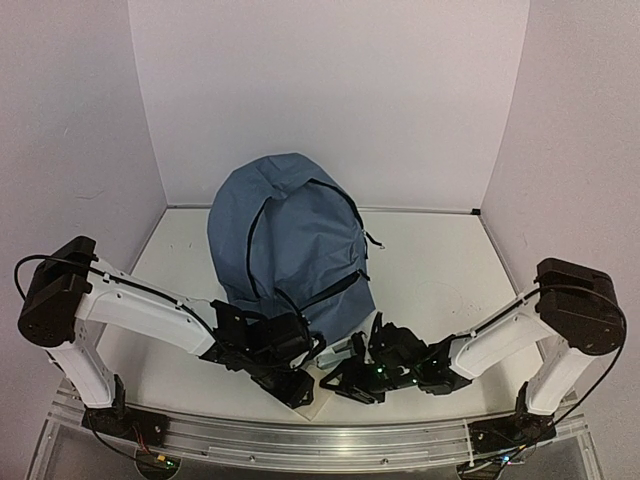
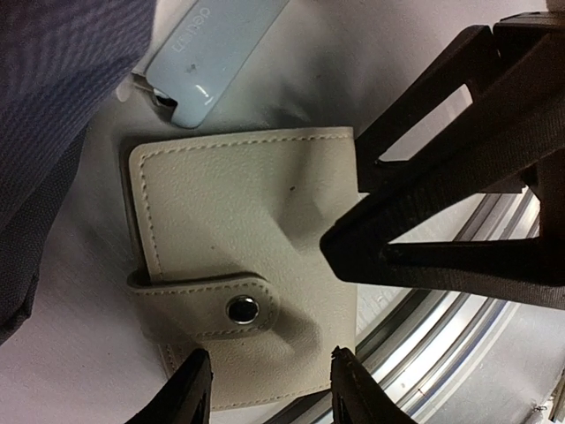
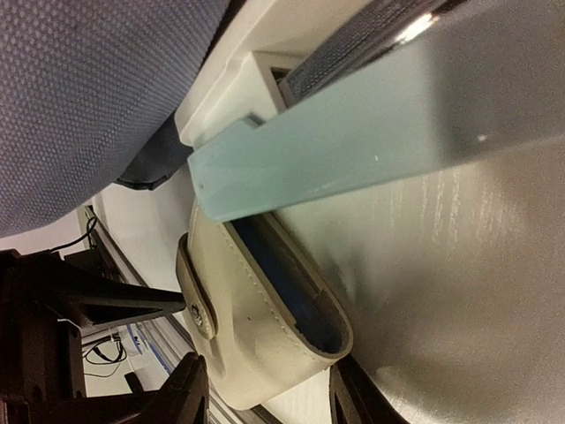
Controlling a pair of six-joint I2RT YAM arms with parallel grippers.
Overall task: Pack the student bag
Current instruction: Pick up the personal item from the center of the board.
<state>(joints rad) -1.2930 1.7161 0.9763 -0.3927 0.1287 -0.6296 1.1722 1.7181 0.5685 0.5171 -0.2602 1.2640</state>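
Observation:
The student bag (image 1: 290, 235), slate-blue with black zippers, lies in the middle of the table; its fabric fills the upper left of the left wrist view (image 2: 53, 106) and the right wrist view (image 3: 88, 97). In front of it lies a cream leather case (image 2: 238, 256) with a snap tab. My left gripper (image 2: 272, 393) hovers open over the case's lower edge. My right gripper (image 3: 269, 397) is open, its fingers either side of the case's open end (image 3: 265, 327). Both grippers (image 1: 295, 388) (image 1: 352, 385) meet at the table's front middle.
A pale blue plastic item (image 2: 212, 53) with printed letters lies between the case and the bag, also seen as a long bar (image 3: 353, 132). The metal rail (image 1: 320, 440) runs along the near edge right by the case. White walls enclose the table.

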